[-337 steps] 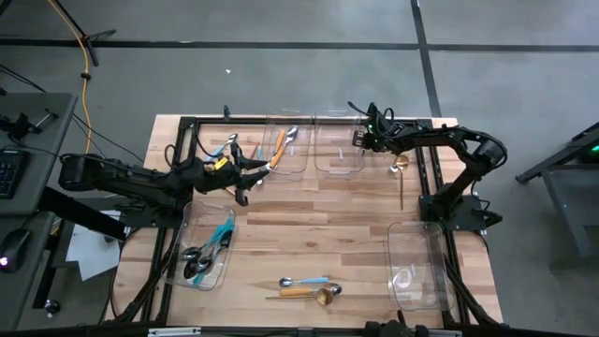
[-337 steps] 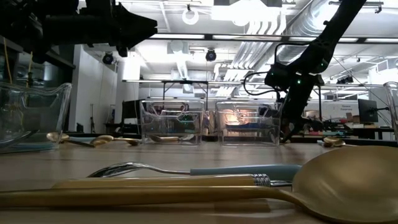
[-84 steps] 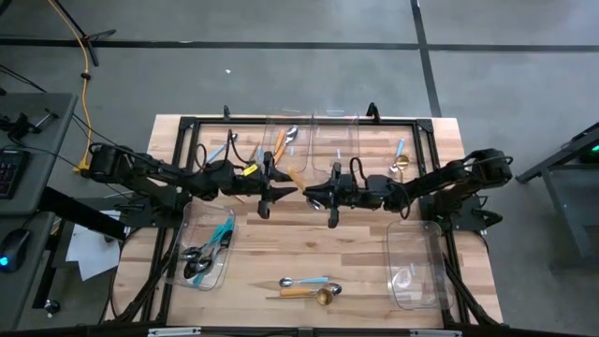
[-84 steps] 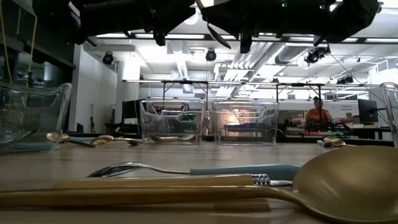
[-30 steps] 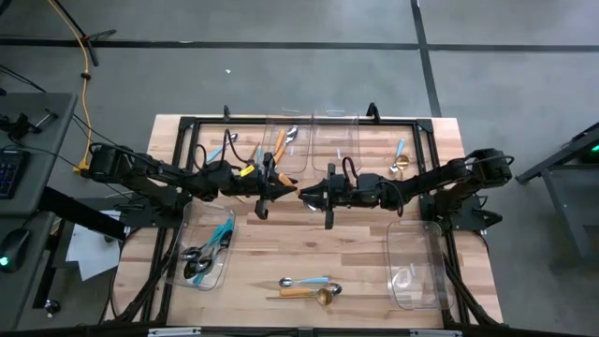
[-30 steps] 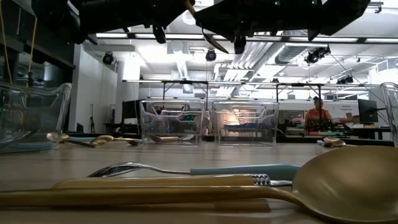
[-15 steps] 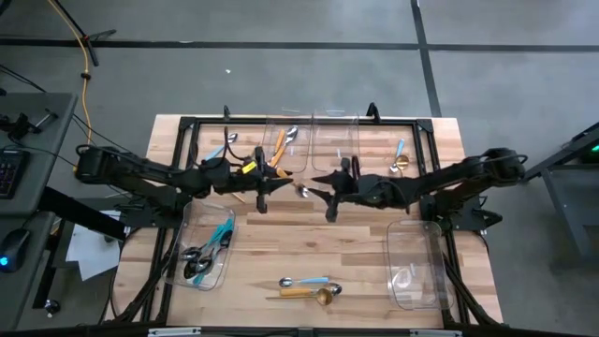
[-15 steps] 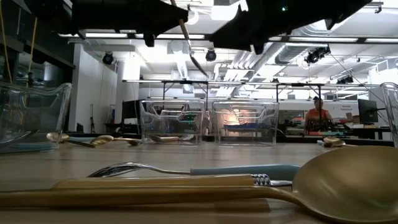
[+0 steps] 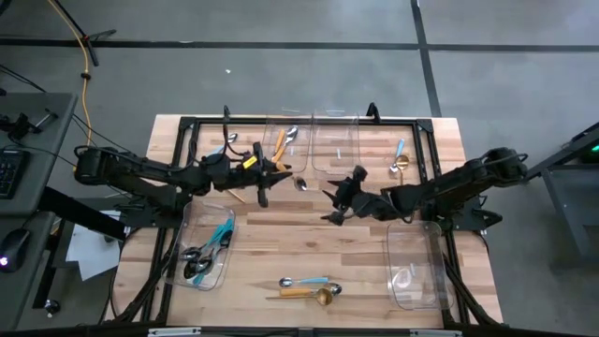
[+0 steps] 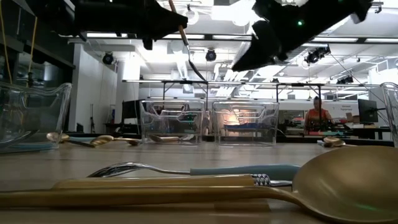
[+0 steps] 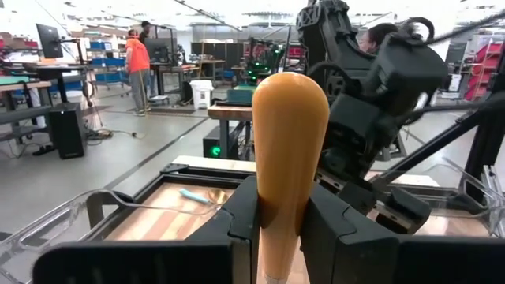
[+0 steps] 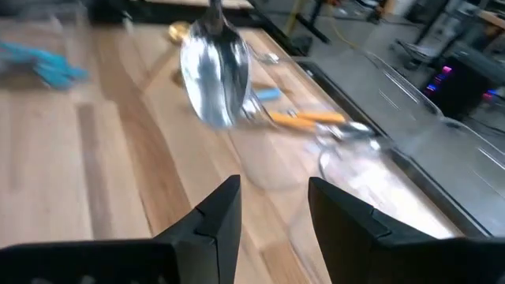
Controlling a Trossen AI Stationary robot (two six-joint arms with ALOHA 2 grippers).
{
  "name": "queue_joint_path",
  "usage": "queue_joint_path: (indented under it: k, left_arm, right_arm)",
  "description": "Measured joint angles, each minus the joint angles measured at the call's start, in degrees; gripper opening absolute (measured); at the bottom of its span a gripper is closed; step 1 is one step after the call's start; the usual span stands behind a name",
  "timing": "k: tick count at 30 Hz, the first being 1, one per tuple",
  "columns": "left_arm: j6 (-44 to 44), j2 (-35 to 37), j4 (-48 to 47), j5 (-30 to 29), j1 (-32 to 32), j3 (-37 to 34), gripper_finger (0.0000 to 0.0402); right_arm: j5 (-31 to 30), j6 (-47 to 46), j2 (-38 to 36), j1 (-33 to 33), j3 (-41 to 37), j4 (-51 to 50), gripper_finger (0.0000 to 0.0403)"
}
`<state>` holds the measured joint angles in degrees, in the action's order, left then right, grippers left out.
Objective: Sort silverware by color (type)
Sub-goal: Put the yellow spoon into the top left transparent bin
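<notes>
Left gripper (image 9: 265,178) holding an orange-handled spoon (image 9: 286,177) above the table (image 9: 309,243).
Its fingers are pinching the handle beside the far bins (image 9: 285,142); the right gripper (image 9: 337,202) is hanging nearby, fingers spread, empty.

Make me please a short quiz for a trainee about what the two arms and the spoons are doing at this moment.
1. True or false: the left gripper is shut on the orange-handled spoon.
2. What do the fingers of the right gripper hold? A: a gold spoon. B: nothing, they stand open. C: a blue-handled spoon.
3. What colour are the handles of the spoons in the bin nearest the left arm?
Key: 1 true; 2 B; 3 blue.
</notes>
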<state>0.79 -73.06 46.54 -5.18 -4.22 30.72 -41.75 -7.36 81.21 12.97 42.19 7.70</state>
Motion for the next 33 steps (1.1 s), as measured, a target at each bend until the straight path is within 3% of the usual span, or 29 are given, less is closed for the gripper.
queue_joint_path:
  k: [8,12,15,20,24,28,33]
  left_arm:
    - [-0.2,0.0,0.9,0.1,-1.1,-0.3,0.0043]
    - [0.4,0.0,10.9,1.2,-2.1,-5.1,0.0043]
    - [3.0,0.3,20.2,3.8,-3.9,-8.7,0.0043]
    - [5.2,0.3,21.6,6.3,-5.3,-10.4,0.0043]
    - [5.1,0.3,22.0,6.4,-5.3,-10.3,0.0043]
    - [3.7,0.3,22.4,6.4,-5.4,-10.3,0.0043]
    - [2.5,0.3,21.9,6.5,-5.4,-10.3,0.0043]
  right_arm:
    - [-7.6,-9.9,-5.0,3.1,0.0,-17.4,0.0133]
    - [-8.0,-17.7,-11.0,4.0,-0.5,-28.6,0.0133]
    - [-8.3,-20.7,-16.8,5.1,-5.0,-27.5,0.0133]
    - [-4.8,-20.0,-25.6,6.2,-17.6,-9.4,0.0133]
    - [5.5,-12.0,-28.3,4.3,-27.5,17.2,0.0133]
    - [14.0,-3.5,-27.4,1.1,-32.5,40.2,0.0133]
    - [21.9,5.3,-27.2,-3.0,-32.9,47.7,0.0133]
